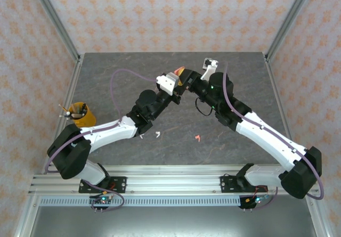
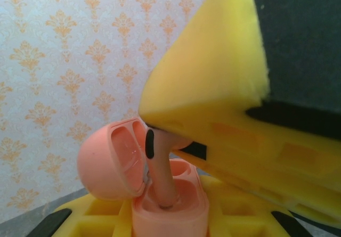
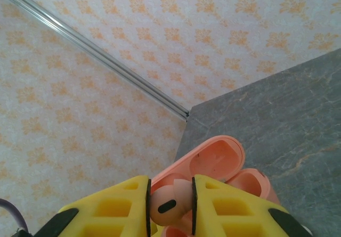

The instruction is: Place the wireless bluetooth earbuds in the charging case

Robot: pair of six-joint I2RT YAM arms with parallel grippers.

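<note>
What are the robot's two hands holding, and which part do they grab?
The right hand pinches a pink earbud by its round head. The left hand grips the open charging case by its base.

Right wrist view: the right gripper (image 3: pixel 170 195) pinches a coral earbud (image 3: pixel 166 205). Its stem runs off the lower edge, and the yellow fingers (image 3: pixel 234 207) hide the front of the open coral case (image 3: pixel 218 160).

Left wrist view: a right finger covers the earbud's head. The stem's tip is sunk in the case, whose base is cut off below, gripped by the left gripper (image 2: pixel 168 223).

Top view: both grippers mask the case. The loose earbuds (image 1: pixel 158 135) on the table (image 1: pixel 106 82) are tiny specks. The cup (image 1: pixel 80 114) holds possibly pens, too small to tell.
</note>
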